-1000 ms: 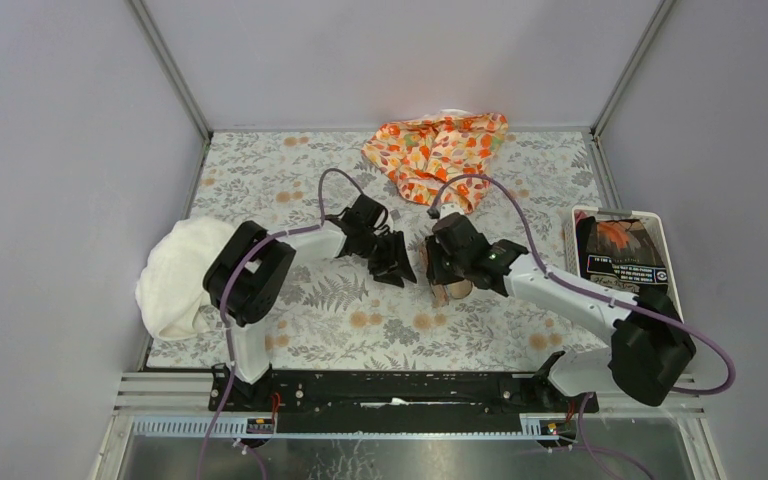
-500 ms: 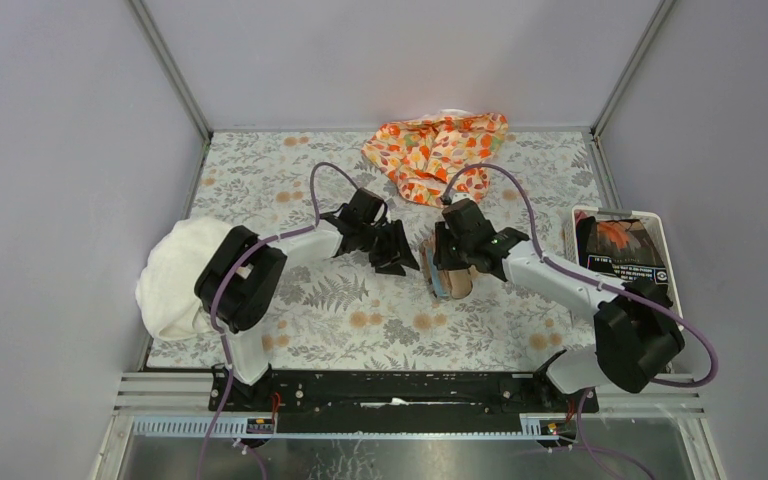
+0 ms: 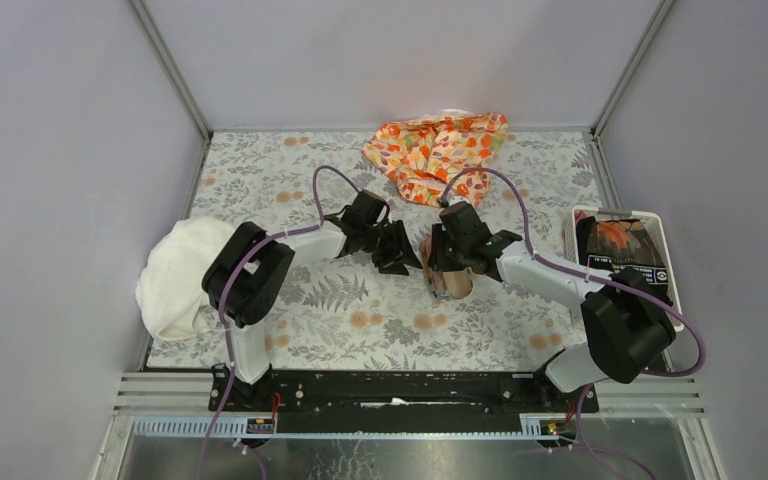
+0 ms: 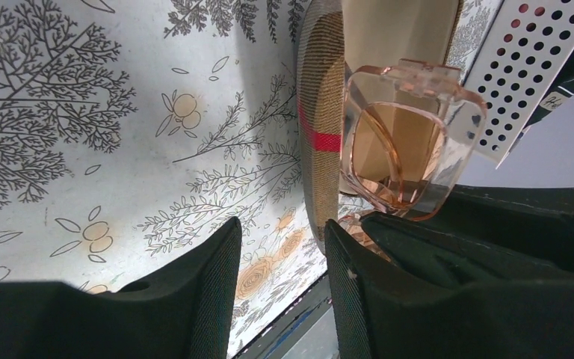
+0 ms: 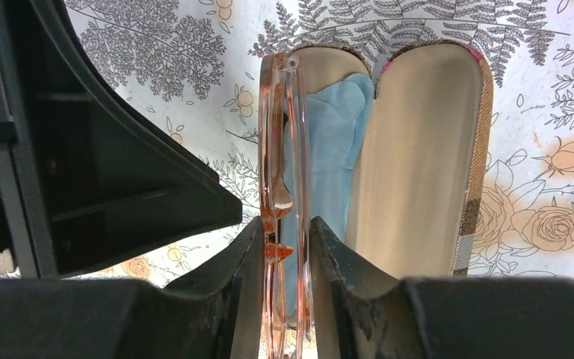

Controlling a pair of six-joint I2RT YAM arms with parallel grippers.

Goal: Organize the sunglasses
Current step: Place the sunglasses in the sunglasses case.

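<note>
Top view, right claw (image 3: 447, 268): black two-finger claw at the middle of the floral tabletop (image 3: 290, 180), directly over the brown plaid oblong case (image 3: 454, 285). Its grip cannot be told from here.
Top view, left claw (image 3: 398, 255): just left of the right claw, pointing toward it.
Top view, surroundings: orange floral cloth (image 3: 438, 150) far middle, white towel (image 3: 173, 278) at the left edge, white basket (image 3: 620, 211) on the right.
Left wrist view, left claw (image 4: 280, 288): fingers apart, only tabletop between them.
Left wrist view, sunglasses (image 4: 407, 142): small pair with a thin translucent orange-pink frame and pale lenses, beside the case's plaid wall, outside the left claw's fingers.
Right wrist view, right claw (image 5: 284, 254): clamped on the sunglasses, seen edge-on between its fingers.
Right wrist view, case: open. The sunglasses stand over its left half, against a small blue cloth (image 5: 329, 142).
</note>
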